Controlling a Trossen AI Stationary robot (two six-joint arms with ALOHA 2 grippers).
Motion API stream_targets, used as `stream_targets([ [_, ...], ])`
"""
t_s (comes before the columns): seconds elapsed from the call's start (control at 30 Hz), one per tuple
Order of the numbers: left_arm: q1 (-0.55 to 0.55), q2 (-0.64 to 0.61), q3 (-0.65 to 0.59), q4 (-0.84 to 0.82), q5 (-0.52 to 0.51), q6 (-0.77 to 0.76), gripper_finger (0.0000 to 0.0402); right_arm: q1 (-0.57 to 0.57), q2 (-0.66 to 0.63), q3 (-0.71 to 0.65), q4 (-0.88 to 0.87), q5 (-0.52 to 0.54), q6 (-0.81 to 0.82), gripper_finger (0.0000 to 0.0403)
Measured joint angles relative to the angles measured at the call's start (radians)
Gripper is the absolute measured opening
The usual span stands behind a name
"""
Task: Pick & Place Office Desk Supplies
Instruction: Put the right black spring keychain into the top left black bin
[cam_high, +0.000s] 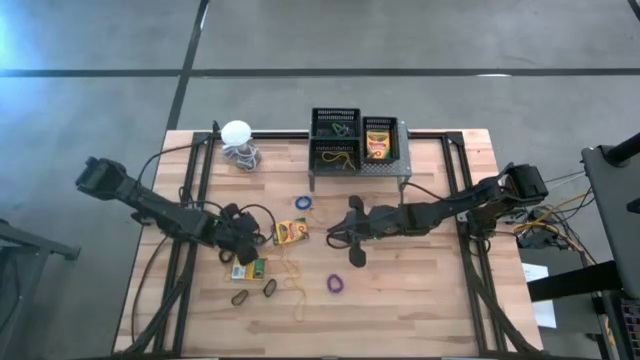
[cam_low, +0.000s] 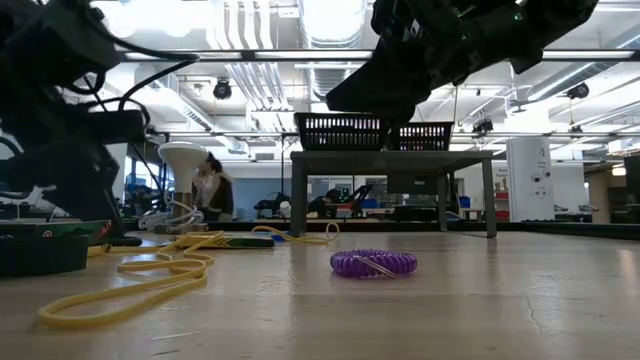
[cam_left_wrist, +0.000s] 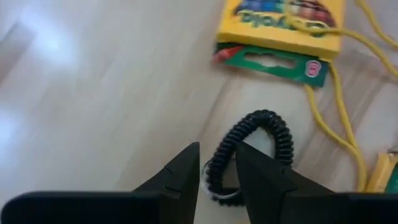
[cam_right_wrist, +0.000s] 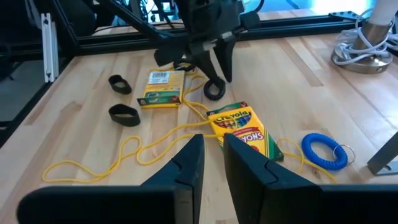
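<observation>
- Between the tips of the left pincer (cam_left_wrist: 216, 177): a black coiled loop (cam_left_wrist: 249, 146), pinched low on its ring; the rest of the coil curves up and away from the fingers.
- Just beyond that loop, ahead of the left pincer: a yellow-and-green crayon box (cam_left_wrist: 280, 28) lying flat on the wooden worktop (cam_left_wrist: 93, 93), with a yellow band (cam_left_wrist: 339, 118) trailing across and past it.
- Right wrist view shows the left pincer (cam_right_wrist: 214, 78) low over the worktop, the black coil hanging at its tips.
- Beside it on the far side from the first box: a second crayon box (cam_right_wrist: 160, 88), barcode face up, and two small dark loops (cam_right_wrist: 123, 114) lying flat, well apart from the coil.
- Right pincer (cam_right_wrist: 211, 158): fingers close together with a narrow gap, nothing between them, hovering above the worktop; the first box sits just ahead of it.
- To one side of the right pincer: a blue coiled loop (cam_right_wrist: 324, 150), near the first box's corner.
- High view: a purple coiled loop (cam_high: 336, 284) just below the right pincer (cam_high: 345, 240).
- Behind the right pincer, at the worktop's far edge: black mesh bins (cam_high: 352, 140) on a grey stand, one holding a crayon box.
</observation>
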Motion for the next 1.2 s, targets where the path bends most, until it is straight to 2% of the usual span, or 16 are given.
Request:
stream_targets([
  [0.13, 0.0, -0.001, -0.09, 0.2, 0.008, 0.137, 0.0106, 0.0, 0.0, 0.0, 0.0, 0.0, 0.0, 0.0057],
  [0.23, 0.0, -0.002, -0.137, 0.315, 0.008, 0.173, 0.0105, 0.0, 0.0, 0.0, 0.0, -0.001, 0.0, 0.0057],
  [0.33, 0.0, -0.002, -0.156, 0.348, 0.009, 0.174, 0.0087, 0.002, -0.023, 0.0, -0.028, -0.004, 0.0, 0.0057],
  [0.5, -0.001, -0.002, -0.159, 0.362, 0.021, 0.203, 0.0017, 0.015, -0.13, 0.0, -0.143, -0.004, 0.0, 0.0057],
  [0.63, 0.0, 0.002, -0.129, 0.354, 0.031, 0.22, 0.0019, 0.04, -0.265, 0.001, -0.312, -0.001, 0.0, 0.0056],
  [0.8, 0.01, 0.002, 0.043, 0.315, -0.009, 0.356, 0.0022, 0.086, -0.426, 0.001, -0.483, 0.023, 0.0, 0.0056],
  [0.93, 0.057, 0.001, 0.251, 0.261, -0.051, 0.517, 0.0022, 0.12, -0.502, -0.007, -0.526, 0.166, 0.0, 0.0056],
  [1.07, 0.154, 0.022, 0.461, 0.25, -0.056, 0.681, 0.0022, 0.145, -0.54, -0.043, -0.54, 0.281, -0.001, 0.0056],
  [1.2, 0.297, 0.104, 0.686, 0.205, -0.047, 0.883, 0.0022, 0.152, -0.551, -0.106, -0.508, 0.387, 0.02, 0.0056],
])
